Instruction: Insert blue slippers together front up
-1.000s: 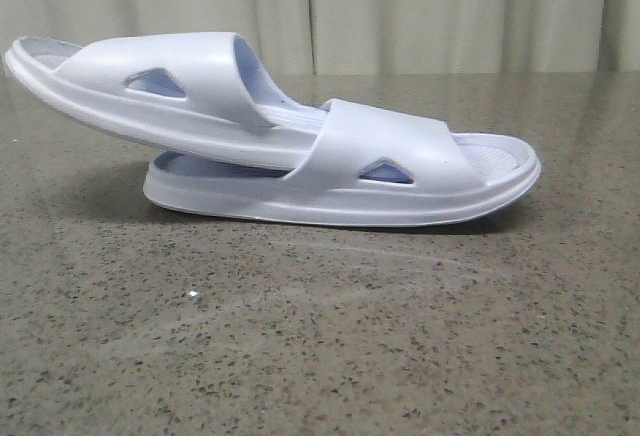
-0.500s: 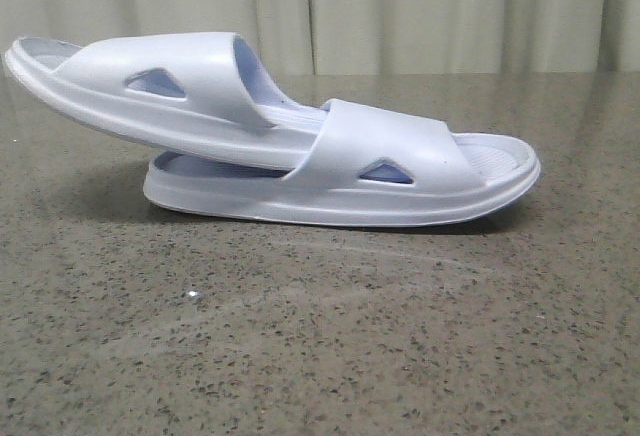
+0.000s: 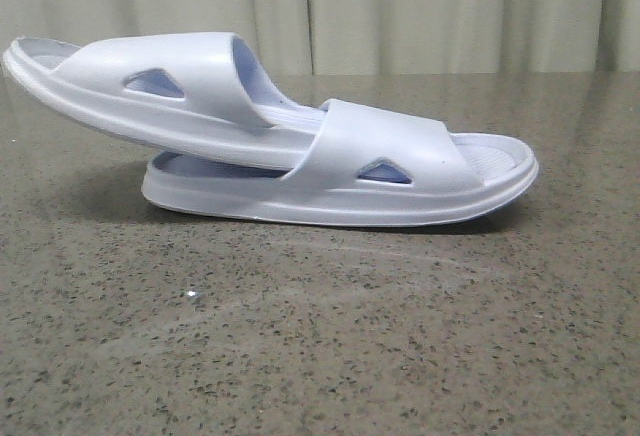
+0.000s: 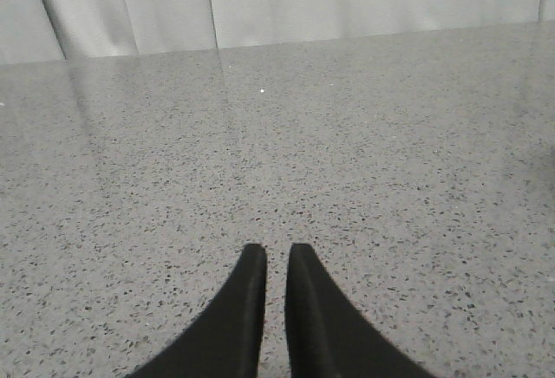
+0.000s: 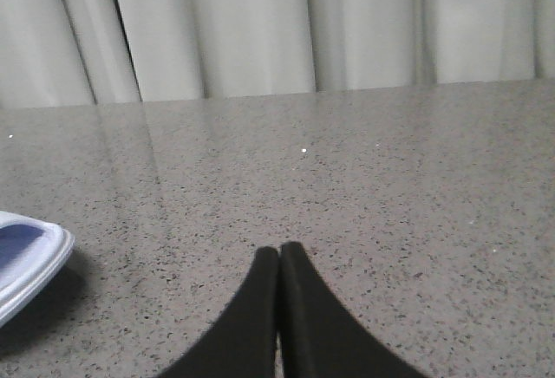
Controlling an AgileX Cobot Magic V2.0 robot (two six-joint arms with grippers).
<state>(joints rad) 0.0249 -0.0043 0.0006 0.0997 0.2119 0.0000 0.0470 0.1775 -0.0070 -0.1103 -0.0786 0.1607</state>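
Observation:
The blue slippers lie nested on the stone table (image 3: 330,346) in the front view. The lower slipper (image 3: 430,191) rests flat, its open end to the right. The upper slipper (image 3: 170,86) is pushed under the lower one's strap and tilts up to the left. An edge of a slipper (image 5: 26,261) shows in the right wrist view, well off to the side of my right gripper (image 5: 279,250), whose fingers touch with nothing between them. My left gripper (image 4: 277,250) hangs over bare table, its fingers a thin slit apart and holding nothing. Neither gripper appears in the front view.
Pale curtains (image 3: 420,11) hang behind the table's far edge. Speckled grey stone spreads in front of the slippers and around both grippers.

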